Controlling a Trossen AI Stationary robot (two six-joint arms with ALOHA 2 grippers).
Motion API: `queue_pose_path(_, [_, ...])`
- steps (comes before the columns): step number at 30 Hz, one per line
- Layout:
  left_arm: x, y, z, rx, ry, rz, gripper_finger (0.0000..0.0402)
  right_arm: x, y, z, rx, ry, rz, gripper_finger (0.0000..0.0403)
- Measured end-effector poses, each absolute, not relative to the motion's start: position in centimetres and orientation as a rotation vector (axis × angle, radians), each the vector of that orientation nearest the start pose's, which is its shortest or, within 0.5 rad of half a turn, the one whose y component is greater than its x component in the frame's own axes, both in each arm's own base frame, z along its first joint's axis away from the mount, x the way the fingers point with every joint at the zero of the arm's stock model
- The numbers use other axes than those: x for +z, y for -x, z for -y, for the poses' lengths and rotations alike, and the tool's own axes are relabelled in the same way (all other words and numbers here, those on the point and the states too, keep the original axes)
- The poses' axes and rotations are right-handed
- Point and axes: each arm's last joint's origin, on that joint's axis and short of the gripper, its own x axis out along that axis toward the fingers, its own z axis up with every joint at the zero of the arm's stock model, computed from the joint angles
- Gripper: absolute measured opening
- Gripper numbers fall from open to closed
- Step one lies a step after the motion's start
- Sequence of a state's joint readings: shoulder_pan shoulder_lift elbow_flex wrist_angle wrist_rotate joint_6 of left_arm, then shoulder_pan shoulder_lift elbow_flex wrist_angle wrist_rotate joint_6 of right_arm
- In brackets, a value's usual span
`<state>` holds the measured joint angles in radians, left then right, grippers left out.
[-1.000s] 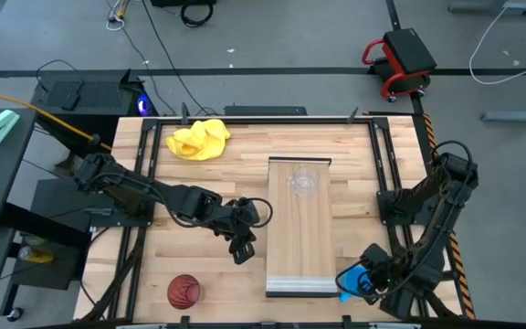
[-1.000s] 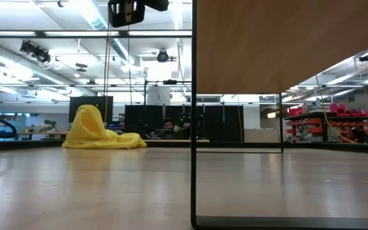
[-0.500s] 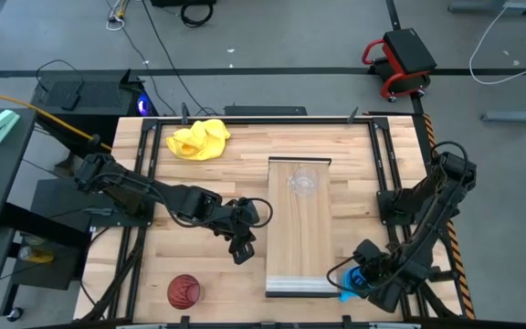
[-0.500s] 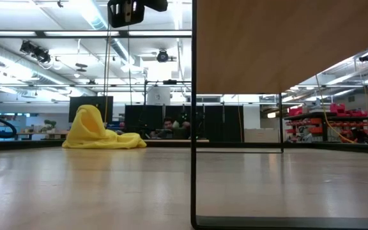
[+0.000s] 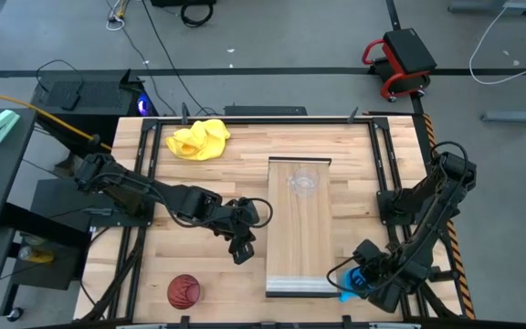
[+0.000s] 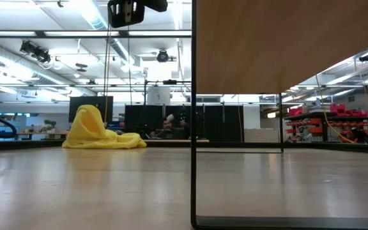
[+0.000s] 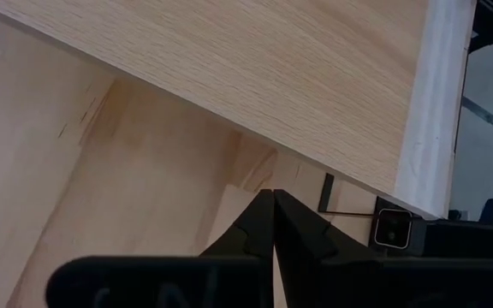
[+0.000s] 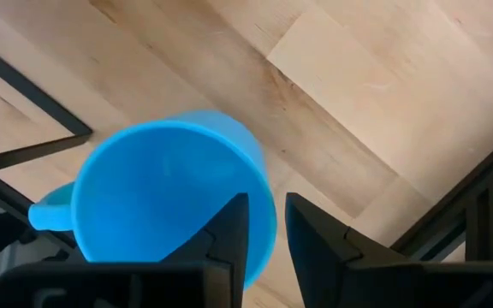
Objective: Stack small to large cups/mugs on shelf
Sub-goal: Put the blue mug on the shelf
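Note:
The bright blue mug (image 8: pixel 161 197) sits under my right gripper (image 8: pixel 266 210), which is part open at its rim, by the shelf's near right corner (image 5: pixel 350 281). The small clear cup (image 5: pixel 303 183) stands on the far part of the pale wood shelf (image 5: pixel 298 238). The dark red ribbed cup (image 5: pixel 184 291) stands on the table near its near left corner. My left gripper (image 5: pixel 242 247) is shut and empty, just left of the shelf; the left wrist view shows its closed fingers (image 7: pixel 274 205) under the shelf's board. My right gripper straddles the blue mug's wall at the rim (image 8: pixel 270 224), opposite the handle (image 8: pixel 48 214), with one finger (image 8: pixel 234 218) inside and the other (image 8: pixel 311 227) outside. The fingers come from above, pointing down. The mug is upright, mouth up, and stands on the table.
A crumpled yellow cloth (image 5: pixel 199 139) lies at the table's far left. The shelf stands on thin black legs (image 6: pixel 193 128), with its lighter lip (image 5: pixel 299 289) at the near end. Black frame rails (image 5: pixel 386 174) border the table's left and right sides. Bare tabletop lies between the shelf and the right rail.
My right gripper came down a little over the blue mug, then stayed still over the last half second. Nothing else moved.

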<state>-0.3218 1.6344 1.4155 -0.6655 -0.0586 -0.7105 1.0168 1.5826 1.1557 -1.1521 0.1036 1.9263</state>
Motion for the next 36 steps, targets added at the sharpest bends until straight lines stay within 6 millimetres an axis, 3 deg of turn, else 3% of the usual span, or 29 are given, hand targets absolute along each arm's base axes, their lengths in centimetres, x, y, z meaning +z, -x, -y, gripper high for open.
queue_pose_path(11, [29.8,-33.3,10.9,0.073,0.494,-0.911,0.0027,21.7,-14.2,-23.0,-0.691,-0.697,-1.354,0.0086])
queue_pose_path(15, [29.8,-33.3,10.9,0.073,0.494,-0.911,0.0024,20.7,-14.1,-23.1,-0.678,-0.719,-1.357,0.0086])
queue_pose_path(23, [29.8,-33.3,10.9,0.074,0.496,-0.91,0.0014,20.7,-14.2,-23.1,-0.711,-0.753,-1.345,0.0084])
queue_pose_path(32, [29.8,-33.3,10.9,0.075,0.497,-0.91,0.002,20.7,-14.0,-23.0,-0.782,-0.82,-1.356,0.0016])
queue_pose_path(36, [29.8,-33.3,10.9,0.075,0.498,-0.91,0.0013,20.7,-14.0,-23.1,-0.801,-0.844,-1.348,0.0012])
